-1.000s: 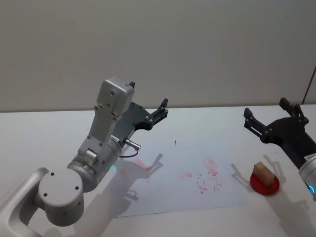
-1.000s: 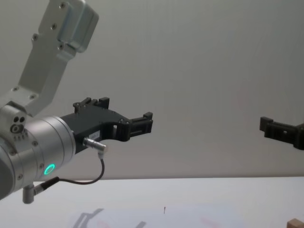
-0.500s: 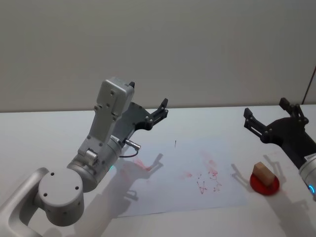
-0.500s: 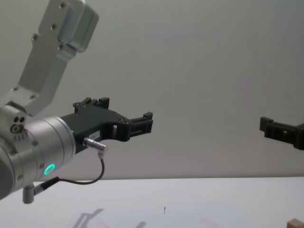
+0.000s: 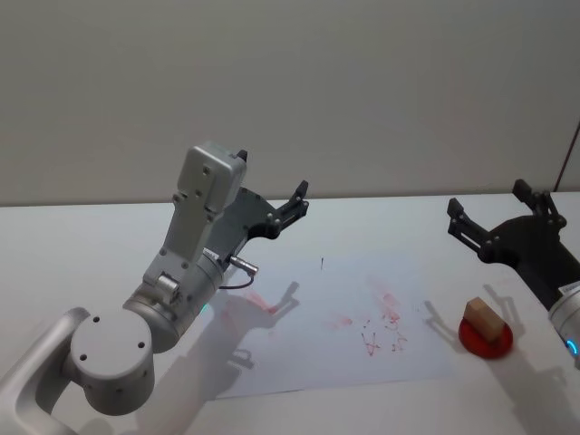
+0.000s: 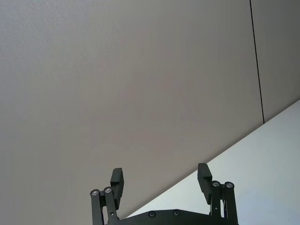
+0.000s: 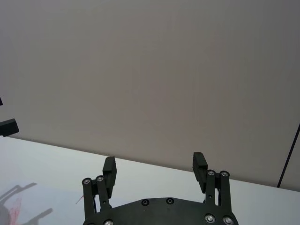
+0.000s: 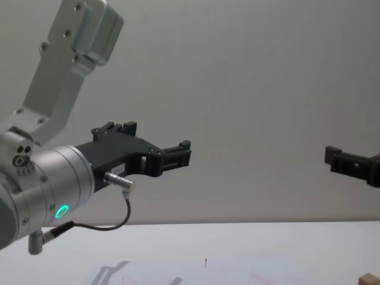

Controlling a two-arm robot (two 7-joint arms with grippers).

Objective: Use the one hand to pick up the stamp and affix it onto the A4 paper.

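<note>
Nothing has shifted over the last second: your two grippers hang exactly where they were, both empty.

You have one stamp (image 5: 482, 319), standing on one red round pad (image 5: 469, 343) just off the right edge of the single A4 paper (image 5: 308, 349), which lies flat on the white table (image 5: 91, 240). The left gripper (image 5: 288, 210) is raised over the sheet's far left part, its arm bent up at the elbow, prongs spread and pointing toward the wall. The right gripper (image 5: 489, 207) hovers behind the stamp, well apart from it, prongs likewise spread.
</note>
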